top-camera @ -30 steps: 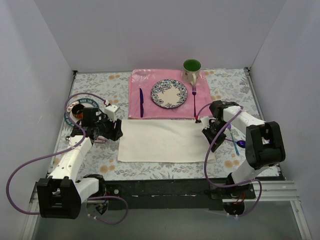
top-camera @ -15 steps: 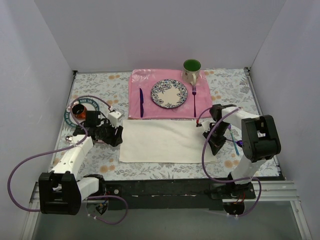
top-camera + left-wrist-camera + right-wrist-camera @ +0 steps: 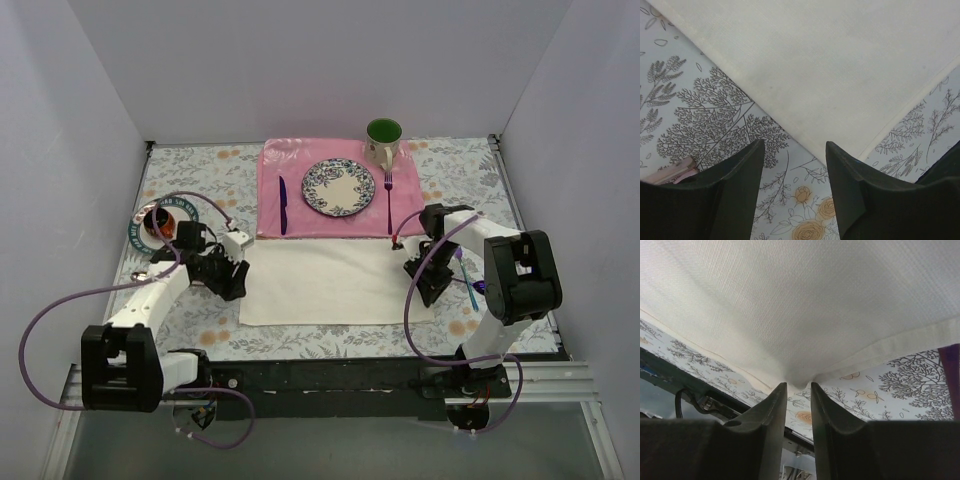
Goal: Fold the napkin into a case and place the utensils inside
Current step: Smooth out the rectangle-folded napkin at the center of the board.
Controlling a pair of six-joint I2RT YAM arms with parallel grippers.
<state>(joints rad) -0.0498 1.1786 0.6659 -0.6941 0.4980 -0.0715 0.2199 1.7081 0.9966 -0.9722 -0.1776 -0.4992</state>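
Right gripper (image 3: 797, 387) is sitting barely parted on the flat napkin (image 3: 320, 280), at its near right corner, hold unclear, left gripper (image 3: 794, 145) hovering open, empty; a snagged corner could drag it askew.

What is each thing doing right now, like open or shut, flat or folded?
napkin: lying flat, not a case yet.
left fingers: open, empty, near the napkin's corner.
right fingers: slightly open, napkin corner at their tips.
utensils: on the table, outside the napkin.
plate: empty, on the placemat.
mug: upright.
knife: lying flat.
fork: lying flat.
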